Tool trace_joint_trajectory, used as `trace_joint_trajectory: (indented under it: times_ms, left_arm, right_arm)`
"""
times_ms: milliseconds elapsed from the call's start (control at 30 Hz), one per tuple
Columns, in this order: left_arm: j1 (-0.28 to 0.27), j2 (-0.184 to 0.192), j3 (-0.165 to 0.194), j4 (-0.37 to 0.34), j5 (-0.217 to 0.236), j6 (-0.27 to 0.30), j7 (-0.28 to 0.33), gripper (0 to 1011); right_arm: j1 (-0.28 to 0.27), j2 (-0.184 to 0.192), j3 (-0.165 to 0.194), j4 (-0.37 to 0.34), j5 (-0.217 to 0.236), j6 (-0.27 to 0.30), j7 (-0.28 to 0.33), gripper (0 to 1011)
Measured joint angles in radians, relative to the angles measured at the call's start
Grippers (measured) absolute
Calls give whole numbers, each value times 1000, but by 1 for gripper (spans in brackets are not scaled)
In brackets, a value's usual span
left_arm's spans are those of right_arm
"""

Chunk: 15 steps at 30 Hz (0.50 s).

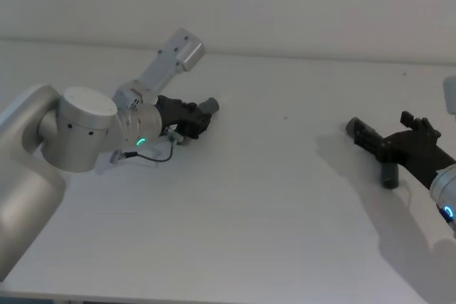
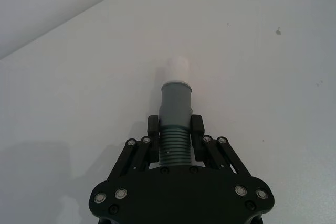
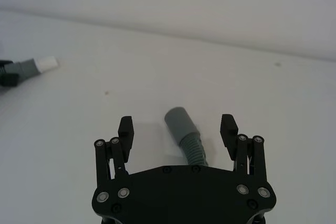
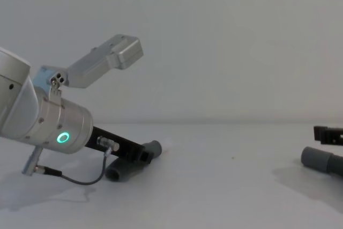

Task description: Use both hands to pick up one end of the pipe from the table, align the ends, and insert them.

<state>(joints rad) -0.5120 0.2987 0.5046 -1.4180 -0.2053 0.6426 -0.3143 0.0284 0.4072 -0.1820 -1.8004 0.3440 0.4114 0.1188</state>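
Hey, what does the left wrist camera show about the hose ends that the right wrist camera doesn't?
Left wrist view alone: the black left gripper shut on the dark grey ribbed hose, just behind its cuff. Right wrist view alone: the black right gripper open, its fingers either side of the plain grey cuff, not touching it. Both: the grey cuff with the white tip, seen far off from the right wrist, and the white table.
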Motion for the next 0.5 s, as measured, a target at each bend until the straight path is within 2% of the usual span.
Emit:
trace_joint_trajectory:
  times_ms: [133,500]
  left_arm:
    - [0,0,0,0,0,0,0,345]
    - [0,0,0,0,0,0,0,345]
  right_arm:
    - [18,5,1,21,8,36,17,1004]
    - [50,8,8,65,20,80,45,1004]
